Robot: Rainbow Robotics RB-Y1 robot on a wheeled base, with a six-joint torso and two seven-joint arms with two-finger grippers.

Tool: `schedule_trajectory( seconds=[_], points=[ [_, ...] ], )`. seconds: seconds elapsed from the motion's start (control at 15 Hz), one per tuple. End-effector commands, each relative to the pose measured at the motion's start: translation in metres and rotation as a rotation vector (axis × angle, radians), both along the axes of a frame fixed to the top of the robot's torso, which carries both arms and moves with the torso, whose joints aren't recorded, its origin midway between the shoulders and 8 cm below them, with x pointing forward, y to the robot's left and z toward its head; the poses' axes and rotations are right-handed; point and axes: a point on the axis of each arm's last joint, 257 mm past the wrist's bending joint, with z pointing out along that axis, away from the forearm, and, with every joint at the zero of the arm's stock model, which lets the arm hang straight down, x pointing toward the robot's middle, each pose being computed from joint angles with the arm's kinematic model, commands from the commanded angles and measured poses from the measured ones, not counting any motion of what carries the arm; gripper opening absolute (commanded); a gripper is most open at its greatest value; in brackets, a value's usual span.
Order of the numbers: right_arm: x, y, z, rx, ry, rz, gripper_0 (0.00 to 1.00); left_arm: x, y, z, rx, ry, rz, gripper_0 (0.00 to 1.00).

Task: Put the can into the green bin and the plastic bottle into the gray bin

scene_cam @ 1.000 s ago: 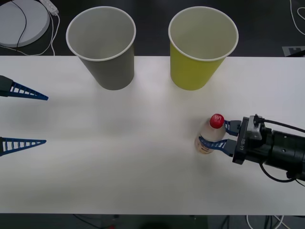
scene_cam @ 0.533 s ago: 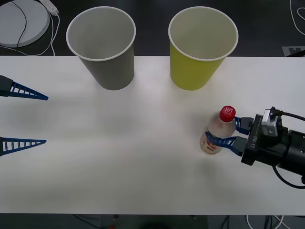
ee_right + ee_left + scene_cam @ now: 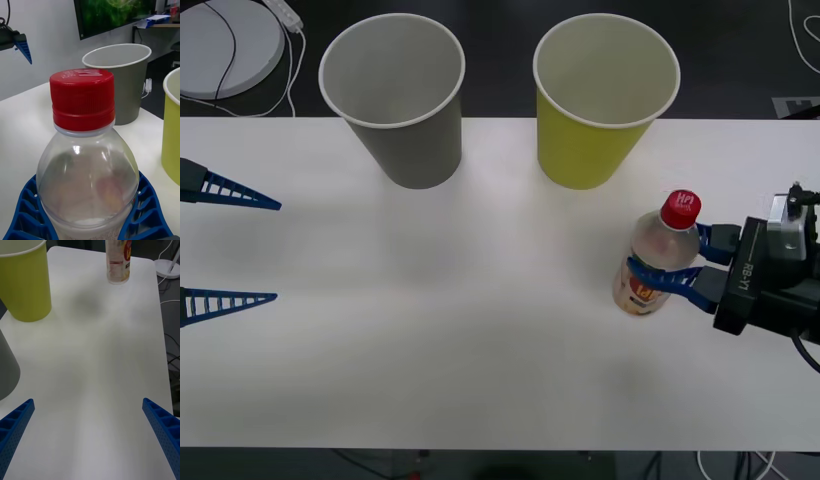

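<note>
Since a second ago the right gripper [image 3: 672, 271] has carried the plastic bottle [image 3: 658, 258] off to the robot's right and up: it looks bigger in the front view, and its base seems clear of the white table [image 3: 480, 340], though I can't confirm the gap. Left gripper [image 3: 277, 250] unchanged, parked at the table's left edge, fingers spread wide apart, nothing between them. Right gripper's two blue ribbed fingers are clamped on the bottle's body, one on each side just above the label; in the right wrist view the fingers [image 3: 26, 210] cup the clear shoulder of the bottle [image 3: 88, 176] from both sides, red cap sticking up above them. Bottle is held upright, near the green bin [image 3: 603, 100] and in front of it to the right, not touching; well apart from the gray bin [image 3: 395, 95]. Materials: bottle is clear plastic, rounded shoulder, ridged red screw cap with white lettering, red-and-white label, pale contents low down. Both bins are tapered paper-cup shapes, white rolled rim, pale matte inside, standing upright side by side at the far edge of the table, gray to the left, green to the right. Table top is smooth and matte white. Count: one bottle, two bins, two grippers. Left wrist view shows the bottle [image 3: 118, 260] hanging across the table, beyond the green bin [image 3: 26, 285].
</note>
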Motion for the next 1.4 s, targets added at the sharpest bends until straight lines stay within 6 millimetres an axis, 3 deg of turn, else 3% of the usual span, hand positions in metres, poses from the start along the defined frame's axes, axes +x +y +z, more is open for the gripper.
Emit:
schedule_trajectory(
  seconds=[0.07, 0.6, 1.4],
  points=[
    [-0.008, 0.005, 0.016, -0.004, 0.035, 0.004, 0.0, 0.0, 0.0, 0.0, 0.0, 0.0, 0.0, 1.0],
    [-0.026, 0.039, 0.06, -0.046, 0.094, 0.018, 0.0, 0.0, 0.0, 0.0, 0.0, 0.0, 0.0, 1.0],
    [-0.022, 0.073, 0.105, -0.18, 0.106, 0.002, 0.0, 0.0, 0.0, 0.0, 0.0, 0.0, 0.0, 1.0]
  ],
)
